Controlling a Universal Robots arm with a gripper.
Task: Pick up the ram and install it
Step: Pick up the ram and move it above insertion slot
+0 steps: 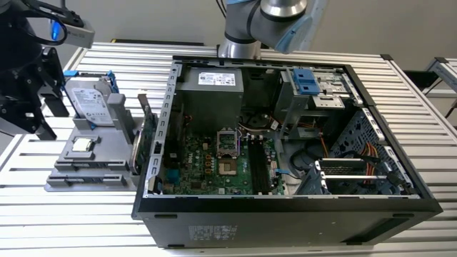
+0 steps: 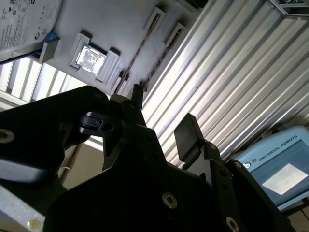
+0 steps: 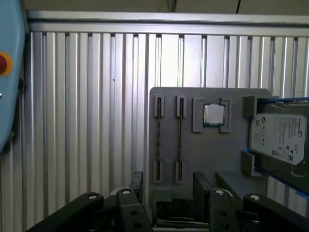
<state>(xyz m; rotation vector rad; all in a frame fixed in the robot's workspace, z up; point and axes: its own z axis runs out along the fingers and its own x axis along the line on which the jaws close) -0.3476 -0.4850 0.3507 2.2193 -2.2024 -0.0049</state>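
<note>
Gripper [image 3: 169,180] hovering over gray holder [image 3: 207,159], fingers spread, gripping nothing; ram [image 3: 158,137] sitting edge-up in slot, guessing so fingers can pinch it.

The bench [image 1: 71,214] is ribbed bare metal with a bright, slightly brushed sheen. The holder [image 3: 212,154] looks like smooth grey plastic — matt, no shine. The hard drive [image 3: 279,137] has a silvery metal top under a paper label, and the processor [image 3: 213,114] has a glossy metal lid. The computer case [image 1: 286,219] is matt black outside. The gripper [image 3: 169,186] is matt black too — its screw heads are bright metal.
</note>
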